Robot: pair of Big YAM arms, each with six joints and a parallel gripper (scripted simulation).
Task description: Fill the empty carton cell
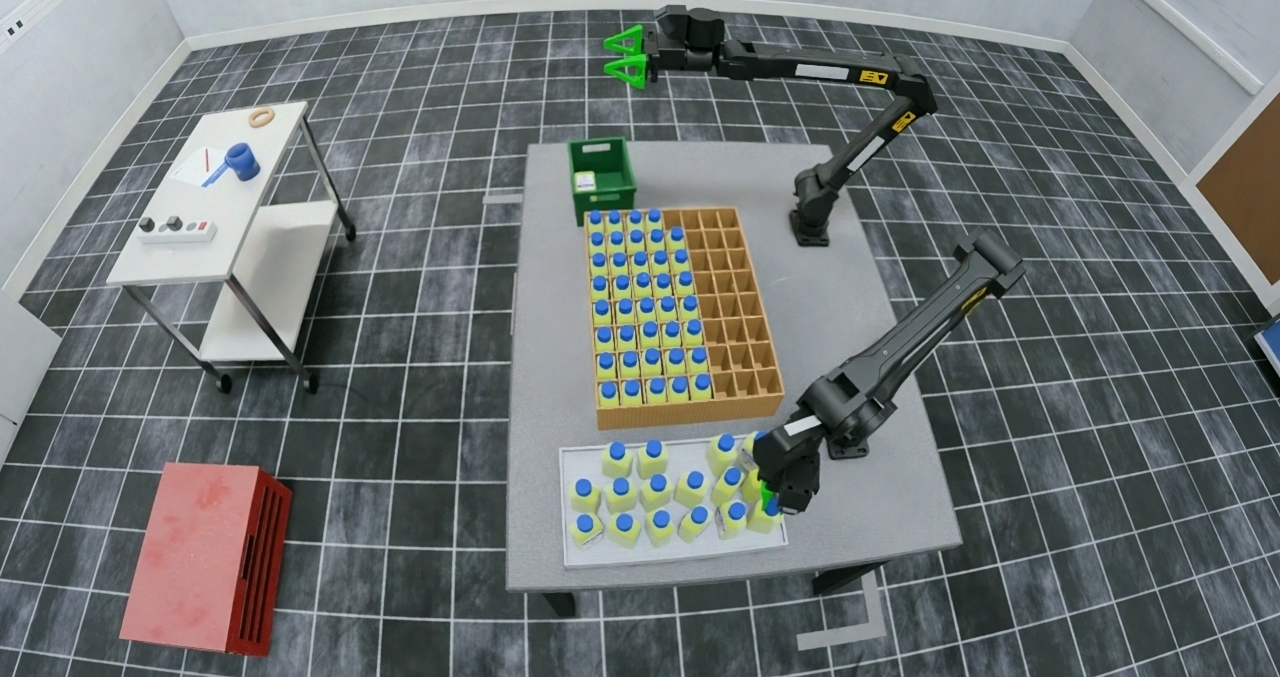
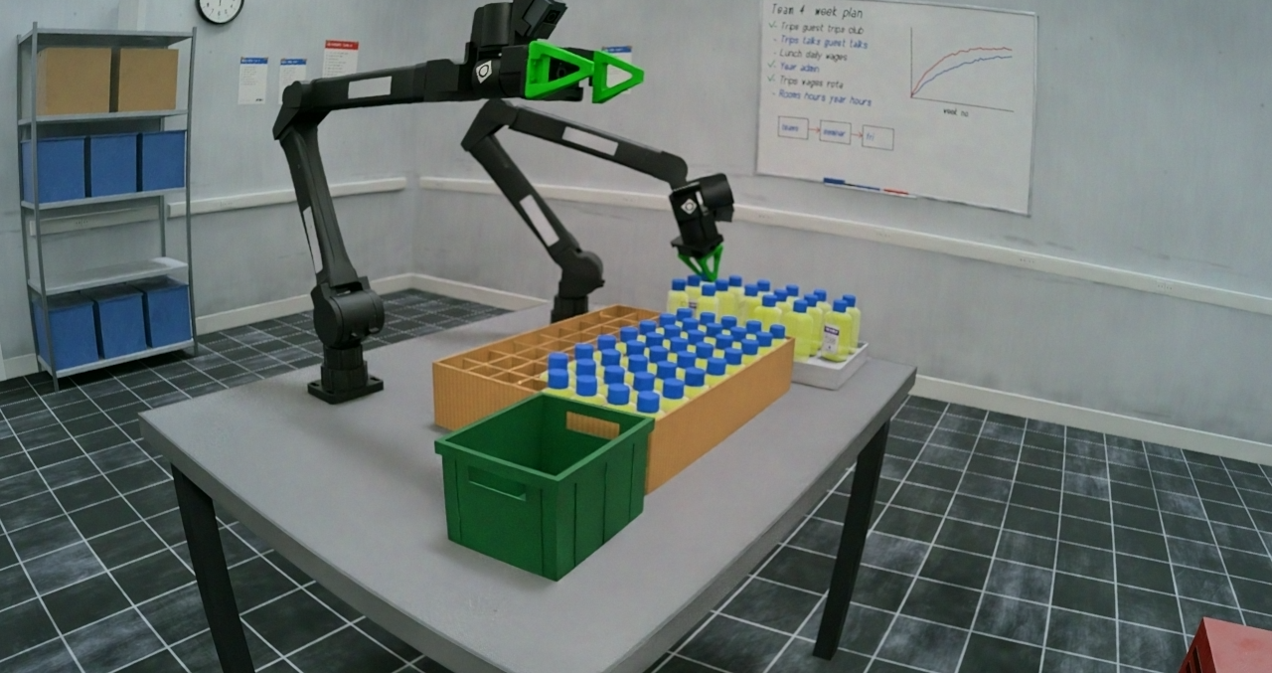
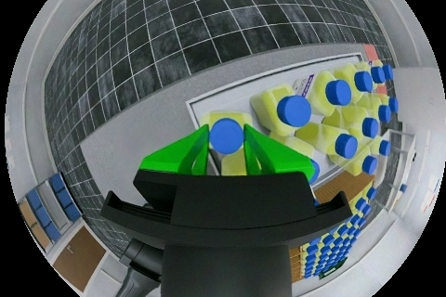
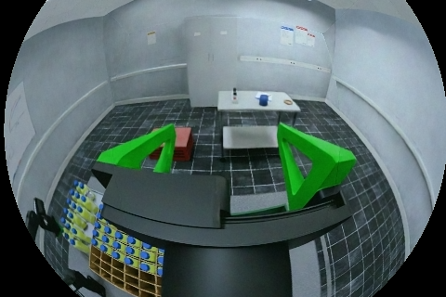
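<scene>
The carton [image 1: 689, 411] [image 2: 721, 421] holds rows of yellow bottles with blue caps. Its back row, beside the green crate, has one bottle fewer, with an empty cell [image 1: 672, 218] at its end. The white tray [image 1: 626, 557] [image 3: 232, 98] holds several loose upright bottles. My left gripper [image 1: 768, 496] [image 2: 709, 273] [image 3: 226, 129] is over the tray's right end, its fingers partly open and very close around the cap of a corner bottle [image 1: 762, 522] [image 3: 227, 136], which stands in the tray. My right gripper [image 1: 606, 56] [image 2: 616, 71] [image 4: 226, 129] is wide open and empty, high beyond the back table edge.
A green crate [image 1: 603, 200] [image 2: 543, 513] stands behind the carton. Neighbouring bottles [image 3: 294, 110] [image 3: 346, 146] stand close beside the left fingers. A trolley [image 1: 170, 252] and a red cabinet [image 1: 192, 552] stand left of the table.
</scene>
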